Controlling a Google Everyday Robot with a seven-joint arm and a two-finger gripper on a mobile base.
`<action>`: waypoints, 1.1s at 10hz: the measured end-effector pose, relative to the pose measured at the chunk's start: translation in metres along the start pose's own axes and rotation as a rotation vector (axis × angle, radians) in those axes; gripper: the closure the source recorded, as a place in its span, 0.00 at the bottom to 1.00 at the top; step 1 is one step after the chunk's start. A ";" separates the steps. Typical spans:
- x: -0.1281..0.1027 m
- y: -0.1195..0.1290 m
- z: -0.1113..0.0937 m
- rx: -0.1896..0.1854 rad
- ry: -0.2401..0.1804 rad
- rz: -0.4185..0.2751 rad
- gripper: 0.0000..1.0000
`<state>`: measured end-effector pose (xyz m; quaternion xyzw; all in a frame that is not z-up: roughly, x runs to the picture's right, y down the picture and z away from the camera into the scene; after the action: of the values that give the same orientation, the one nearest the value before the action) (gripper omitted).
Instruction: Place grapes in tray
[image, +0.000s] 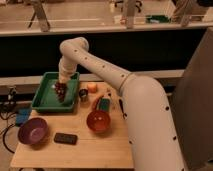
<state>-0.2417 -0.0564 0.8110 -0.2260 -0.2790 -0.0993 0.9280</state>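
The green tray (44, 100) stands at the back left of the wooden table. The dark reddish-purple grapes (61, 93) are over the tray's inner right part, right at the tip of my gripper (62, 86). The gripper points down from the white arm, which comes in from the right. I cannot tell whether the grapes hang from it or rest on the tray's bottom.
A purple bowl (33, 131) stands front left and an orange-red bowl (99, 121) in the middle. A flat black object (65, 138) lies between them. A small orange fruit (92, 87), a dark cup (83, 94), a green item (104, 104) and a black pen (121, 106) are to the tray's right.
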 end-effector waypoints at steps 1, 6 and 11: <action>0.000 0.000 0.001 -0.001 -0.002 0.001 1.00; 0.005 0.001 0.008 -0.007 -0.016 0.010 1.00; 0.008 0.001 0.011 -0.012 -0.022 0.016 0.83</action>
<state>-0.2401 -0.0507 0.8229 -0.2349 -0.2865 -0.0912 0.9243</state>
